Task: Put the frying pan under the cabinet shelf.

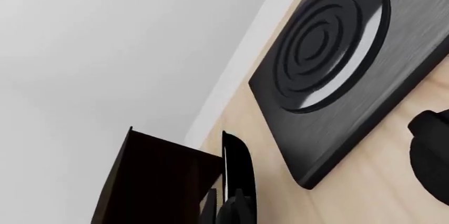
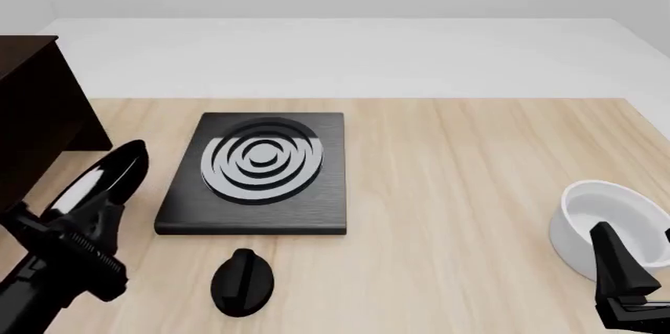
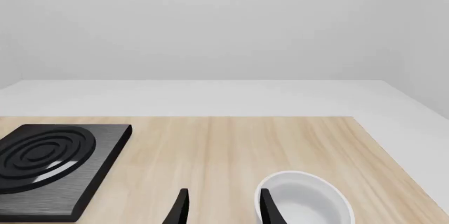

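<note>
The frying pan (image 2: 103, 179) is glossy black and hangs tilted on its edge above the table's left side, just right of the cabinet shelf (image 2: 37, 110). My left gripper (image 2: 75, 228) is shut on its handle, which is mostly hidden by the fingers. In the left wrist view the frying pan (image 1: 238, 169) shows edge-on beside the dark brown cabinet shelf (image 1: 157, 182), with my left gripper (image 1: 226, 211) at the frame's edge. My right gripper (image 2: 626, 275) stands open by the table's front right; the right wrist view shows nothing between the fingers of the right gripper (image 3: 223, 209).
A black square stove plate (image 2: 256, 173) with silver rings lies left of centre, and a black oval knob (image 2: 243, 281) sits in front of it. A white bowl (image 2: 609, 224) stands at the right edge, close to my right gripper.
</note>
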Controlling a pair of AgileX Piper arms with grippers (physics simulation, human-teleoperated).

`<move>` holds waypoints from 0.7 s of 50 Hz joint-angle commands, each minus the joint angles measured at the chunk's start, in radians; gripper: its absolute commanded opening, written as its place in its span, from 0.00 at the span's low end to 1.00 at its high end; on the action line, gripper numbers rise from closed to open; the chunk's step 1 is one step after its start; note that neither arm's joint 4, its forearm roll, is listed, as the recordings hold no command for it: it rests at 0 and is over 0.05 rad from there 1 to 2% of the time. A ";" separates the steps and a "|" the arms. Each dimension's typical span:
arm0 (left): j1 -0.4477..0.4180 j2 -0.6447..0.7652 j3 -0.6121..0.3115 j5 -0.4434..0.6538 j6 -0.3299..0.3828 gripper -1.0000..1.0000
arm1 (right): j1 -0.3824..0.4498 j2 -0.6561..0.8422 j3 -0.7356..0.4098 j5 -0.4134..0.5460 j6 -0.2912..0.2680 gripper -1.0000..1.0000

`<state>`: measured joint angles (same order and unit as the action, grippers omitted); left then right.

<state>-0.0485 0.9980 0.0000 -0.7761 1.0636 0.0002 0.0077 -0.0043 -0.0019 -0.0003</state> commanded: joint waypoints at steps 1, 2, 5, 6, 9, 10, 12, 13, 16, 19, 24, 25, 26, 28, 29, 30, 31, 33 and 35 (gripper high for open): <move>0.069 0.000 0.000 -0.016 0.016 0.00 | 0.000 0.000 0.000 0.000 0.000 1.00; 0.072 0.004 0.000 -0.016 0.013 0.00 | 0.000 0.000 0.000 0.000 0.000 1.00; 0.082 0.034 0.000 -0.043 0.009 0.00 | 0.000 0.000 0.000 0.000 0.000 1.00; 0.086 0.050 0.000 -0.060 0.014 0.00 | 0.000 0.000 0.000 0.000 0.000 1.00; 0.089 0.090 -0.001 -0.095 0.010 0.00 | 0.000 0.000 0.000 0.000 0.000 1.00; 0.092 0.116 -0.001 -0.119 0.013 0.00 | 0.000 0.000 0.000 0.000 0.000 1.00; 0.092 0.135 -0.002 -0.135 0.006 0.00 | 0.000 0.000 0.000 0.000 0.000 1.00; 0.093 0.158 -0.005 -0.156 0.009 0.00 | 0.000 0.000 0.000 0.000 0.000 1.00; 0.097 0.179 -0.029 -0.155 0.008 0.00 | 0.000 0.000 0.000 0.000 0.000 1.00; 0.096 0.188 -0.042 -0.147 0.003 0.00 | 0.000 0.000 0.000 0.000 0.000 1.00; 0.097 0.218 -0.064 -0.154 -0.004 0.00 | 0.000 0.000 0.000 0.000 0.000 1.00; 0.097 0.220 -0.071 -0.148 -0.007 0.00 | 0.000 0.000 0.000 0.000 0.000 1.00; 0.099 0.230 -0.076 -0.150 -0.008 0.00 | 0.000 0.000 0.000 0.000 0.000 1.00; 0.101 0.239 -0.081 -0.153 -0.013 0.00 | 0.000 0.000 0.000 0.000 0.000 1.00; 0.102 0.246 -0.082 -0.158 -0.011 0.00 | 0.000 0.000 0.000 0.000 0.000 1.00; 0.105 0.254 -0.085 -0.161 -0.012 0.00 | 0.000 0.000 0.000 0.000 0.000 1.00; 0.106 0.258 -0.087 -0.160 -0.011 0.00 | 0.000 0.000 0.000 0.000 0.000 1.00; 0.111 0.261 -0.095 -0.155 -0.014 0.00 | 0.000 0.000 0.000 0.000 0.000 1.00; 0.116 0.271 -0.097 -0.160 -0.015 0.00 | 0.000 0.000 0.000 0.000 0.000 1.00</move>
<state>0.0477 1.2237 -0.0595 -0.9122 1.0469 0.0002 0.0077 -0.0043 -0.0019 -0.0003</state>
